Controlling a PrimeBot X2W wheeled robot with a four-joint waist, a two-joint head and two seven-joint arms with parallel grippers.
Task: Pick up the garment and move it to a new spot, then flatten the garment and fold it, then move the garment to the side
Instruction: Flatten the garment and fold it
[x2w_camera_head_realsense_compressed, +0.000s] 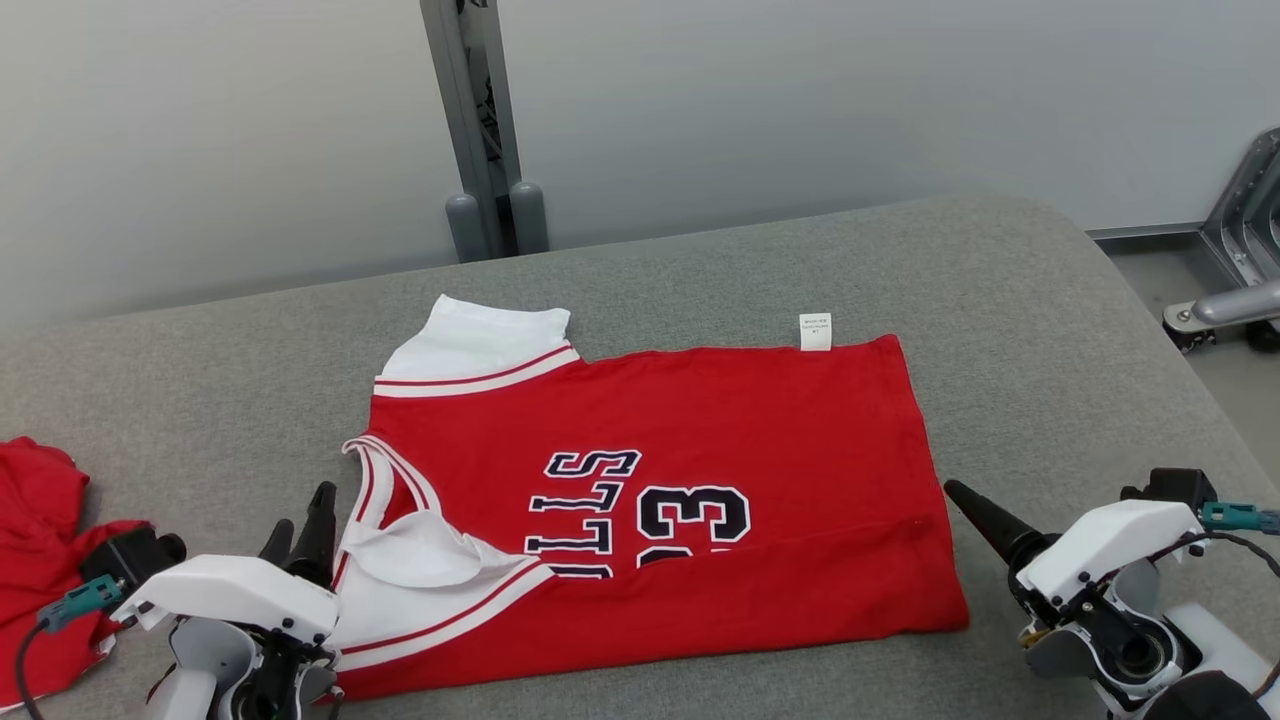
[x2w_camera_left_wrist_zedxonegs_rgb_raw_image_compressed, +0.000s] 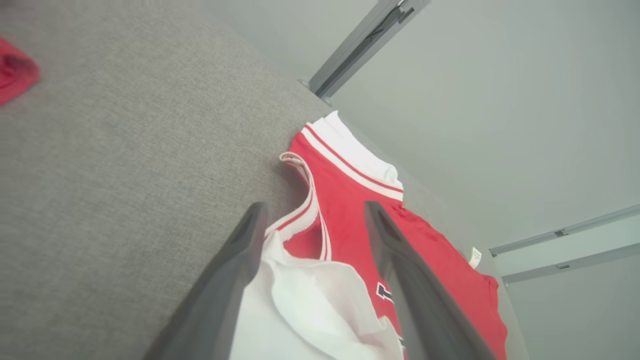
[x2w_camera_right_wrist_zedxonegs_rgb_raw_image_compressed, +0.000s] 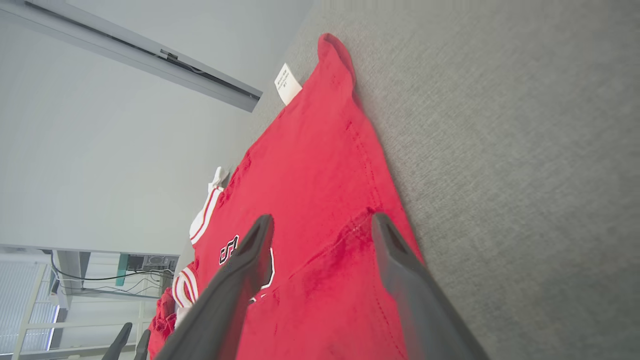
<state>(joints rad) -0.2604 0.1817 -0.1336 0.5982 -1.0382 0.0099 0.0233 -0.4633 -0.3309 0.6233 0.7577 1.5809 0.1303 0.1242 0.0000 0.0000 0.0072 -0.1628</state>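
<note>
1. Near left: left gripper (x2w_camera_left_wrist_zedxonegs_rgb_raw_image_compressed: 314, 210), fingers apart, nothing clamped. It sits at the garment's left end. In the left wrist view, white-trimmed cloth lies in the gap between the fingers; cannot tell whether it touches them.
2. Near right: right gripper (x2w_camera_right_wrist_zedxonegs_rgb_raw_image_compressed: 320, 220), fingers likewise apart and holding nothing. It is just off the garment's near right corner and points left towards it.
3. Near left edge: a second, crumpled red cloth (x2w_camera_head_realsense_compressed: 40, 540), well apart from the garment.
4. Centre: garment (x2w_camera_head_realsense_compressed: 700, 410), a red jersey with dark lettering, lies flat on the grey tabletop (x2w_camera_head_realsense_compressed: 1000, 290), neck end left, hem end right. Its near long edge is folded up over the lower part of the lettering.
5. Far edge of garment: small white label (x2w_camera_head_realsense_compressed: 815, 332) sticking out onto the tabletop.
6. Beyond the tabletop: grey upright post (x2w_camera_head_realsense_compressed: 480, 130) against a pale wall (x2w_camera_head_realsense_compressed: 800, 100).
</note>
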